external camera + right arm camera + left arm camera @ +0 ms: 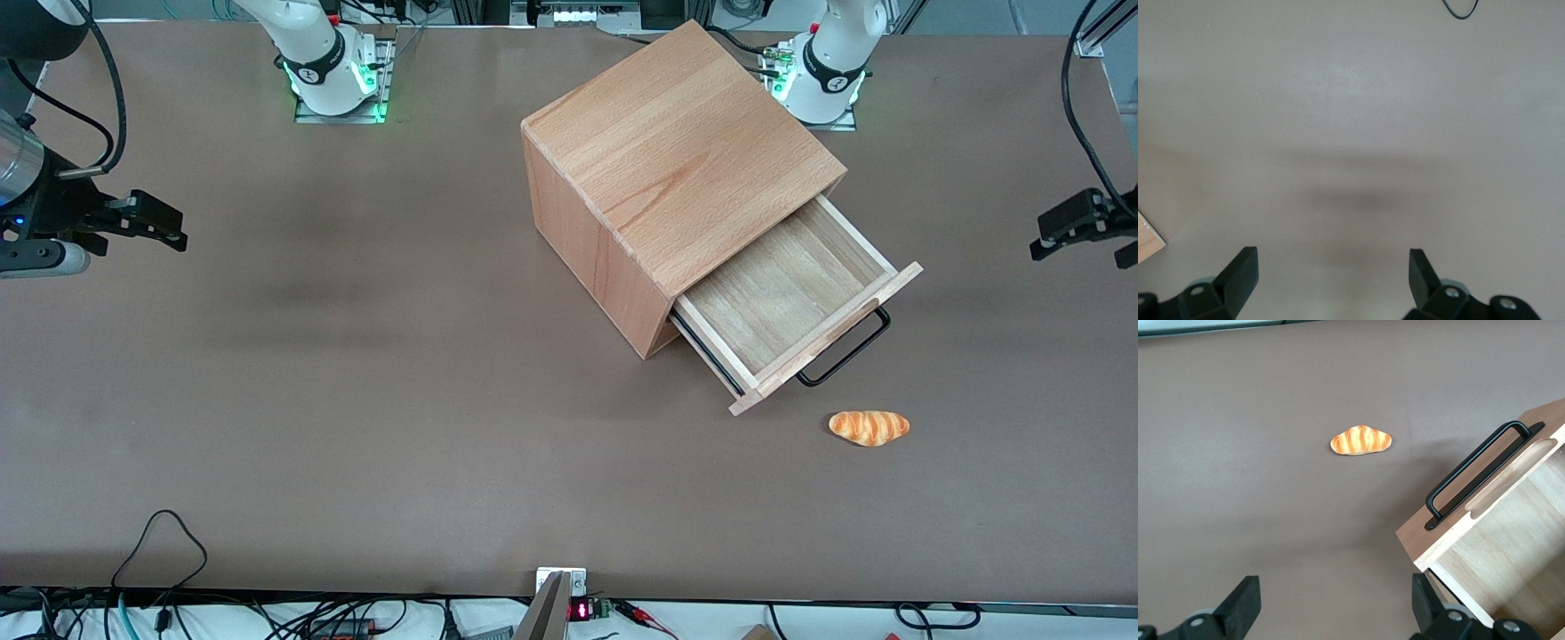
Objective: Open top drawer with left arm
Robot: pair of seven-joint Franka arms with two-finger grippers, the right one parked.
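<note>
The top drawer [787, 293] of the beech cabinet [676, 142] stands pulled well out, and its light-wood inside is empty. Its pale front carries a black bar handle [846, 354]. The left arm's gripper [1053, 236] hangs in the air toward the working arm's end of the table, well apart from the drawer and handle. In the left wrist view the gripper [1335, 603] is open and empty above bare table, with the drawer [1511, 540] and its handle [1478, 472] beside it and not between the fingers [1245, 605].
An orange bread roll [869, 428] lies on the brown table [356, 400], nearer the front camera than the drawer front; it also shows in the left wrist view [1361, 441]. A black cable loop [160, 542] lies near the table's front edge.
</note>
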